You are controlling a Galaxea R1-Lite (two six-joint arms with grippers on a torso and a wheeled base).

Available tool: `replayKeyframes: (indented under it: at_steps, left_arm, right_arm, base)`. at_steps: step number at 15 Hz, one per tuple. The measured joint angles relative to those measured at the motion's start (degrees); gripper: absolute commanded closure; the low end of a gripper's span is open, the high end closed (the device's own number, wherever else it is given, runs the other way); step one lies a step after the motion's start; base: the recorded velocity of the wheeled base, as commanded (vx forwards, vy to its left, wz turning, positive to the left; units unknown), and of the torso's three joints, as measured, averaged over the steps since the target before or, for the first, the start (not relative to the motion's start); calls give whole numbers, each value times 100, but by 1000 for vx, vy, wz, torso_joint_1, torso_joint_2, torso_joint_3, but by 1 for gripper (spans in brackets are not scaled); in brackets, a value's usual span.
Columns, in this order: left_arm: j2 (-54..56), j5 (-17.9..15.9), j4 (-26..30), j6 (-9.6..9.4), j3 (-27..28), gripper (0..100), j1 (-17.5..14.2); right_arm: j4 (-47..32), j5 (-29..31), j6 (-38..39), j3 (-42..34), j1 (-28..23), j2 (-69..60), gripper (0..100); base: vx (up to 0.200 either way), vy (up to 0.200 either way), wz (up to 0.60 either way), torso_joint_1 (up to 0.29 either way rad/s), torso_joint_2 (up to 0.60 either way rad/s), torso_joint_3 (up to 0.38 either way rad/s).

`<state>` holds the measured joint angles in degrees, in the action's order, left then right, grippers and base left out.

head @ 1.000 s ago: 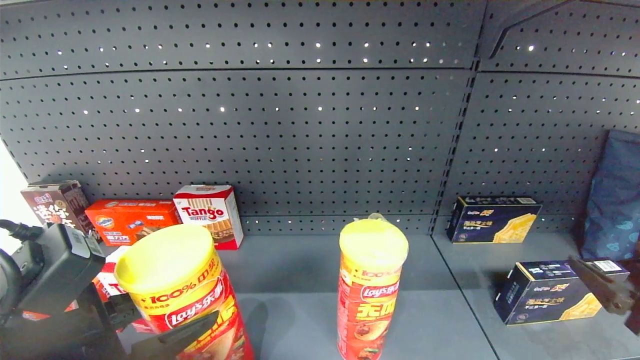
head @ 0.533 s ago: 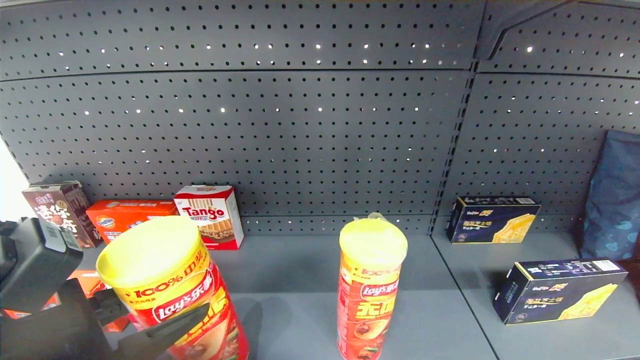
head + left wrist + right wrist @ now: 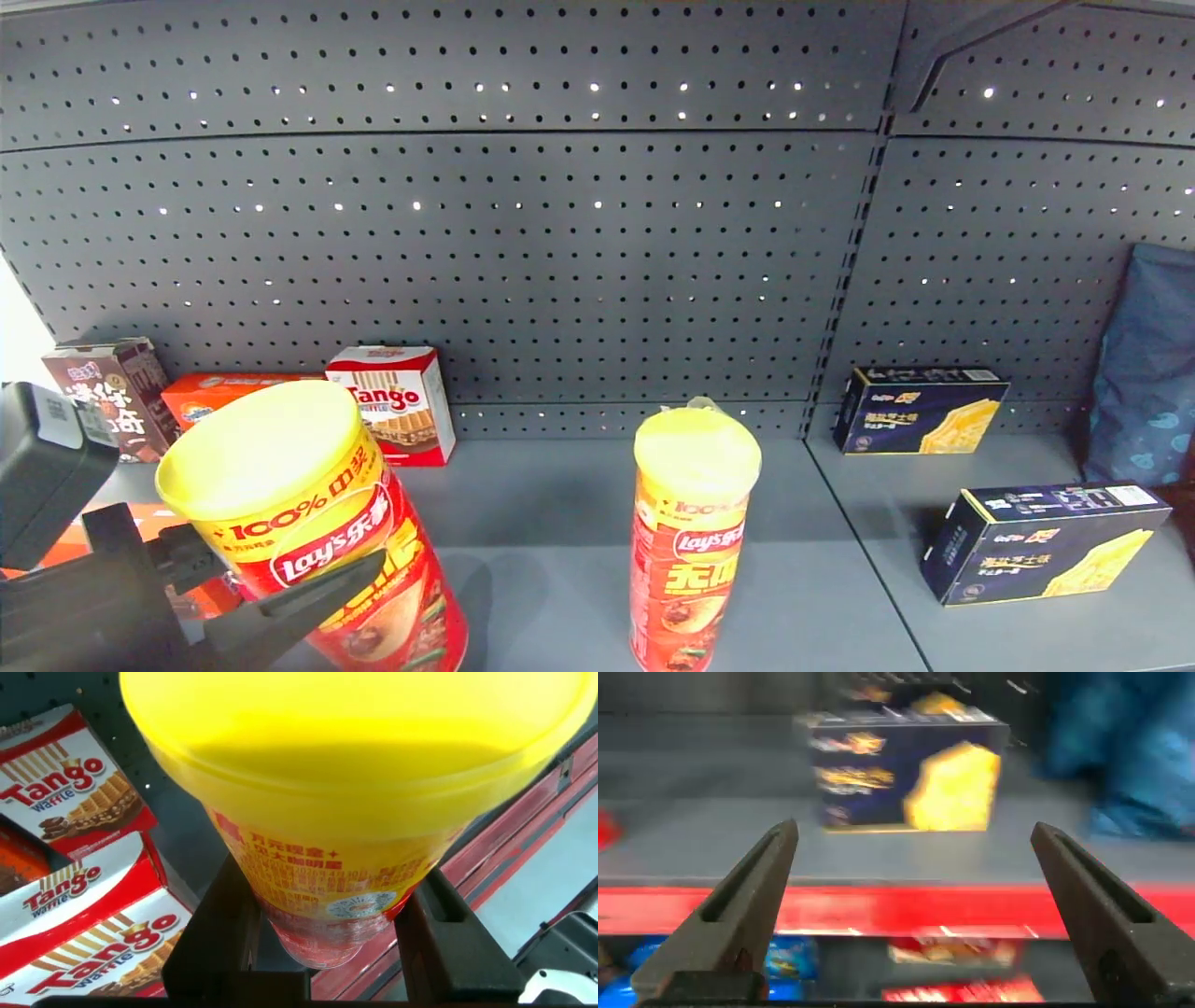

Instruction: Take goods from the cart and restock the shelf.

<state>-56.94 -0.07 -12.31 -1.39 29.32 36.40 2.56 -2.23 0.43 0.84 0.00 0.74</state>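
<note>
The red cardboard can of potato chips with a yellow plastic lid (image 3: 313, 523) sits at the near left of the grey metal shelf (image 3: 560, 523), tilted so that its lid leans left and toward the camera. Its base runs off the bottom edge of the head view, so whether it rests on the shelf cannot be told. The left gripper (image 3: 280, 583) is clamped on the can's body below the lid. The wrist view shows one black finger pressed on each side of it (image 3: 229, 924), and the black wrist comes in low from the near left. To the right, apart from the held can, a second red chip can with a yellow lid (image 3: 695, 541) stands upright in the middle of the shelf. Far left, against the grey pegboard back panel (image 3: 560, 243), a brown carton (image 3: 107, 397), an orange flat box (image 3: 219, 397) and a white-and-red wafer box (image 3: 397, 401) stand in a row. On the right-hand bay lie two dark blue boxes with yellow prints, one far (image 3: 920, 409) and one near (image 3: 1041, 541), and a blue patterned bag (image 3: 1148, 364) leans at the far right. The right gripper (image 3: 915, 915) is held level with the shelf's red front strip (image 3: 915, 905), its two fingers spread wide with nothing between them, facing a dark blue box (image 3: 906, 770).
</note>
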Motion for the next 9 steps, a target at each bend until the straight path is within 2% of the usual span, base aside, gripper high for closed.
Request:
replayKeyframes:
  at_steps: [1,3,4,5,7,9]
  left_arm:
    - [-13,-2,-9,-33,37,100,6]
    - [-79,-13,-30,-273,69,100,11]
    - [-105,-44,-35,-306,69,100,20]
    - [-124,-88,-35,-310,69,100,22]
    - [-144,-158,-41,-310,69,100,20]
    - [-157,-171,-49,-312,91,100,23]
  right_arm:
    - [9,90,1,-16,-2,-11,0]
    - [-49,1237,63,-29,-7,-23,0]
    - [-54,1575,132,-32,-7,-28,0]
    - [-46,1438,156,-43,-5,-33,0]
    - [-224,340,-24,-57,0,-34,0]
    - [-313,223,-43,-62,0,-37,0]
  base:
    - [0,0,0,0,0,0]
    - [0,0,0,0,0,0]
    - [0,0,0,0,0,0]
    - [0,0,0,0,0,0]
    - [0,0,0,0,0,0]
    - [0,0,0,0,0,0]
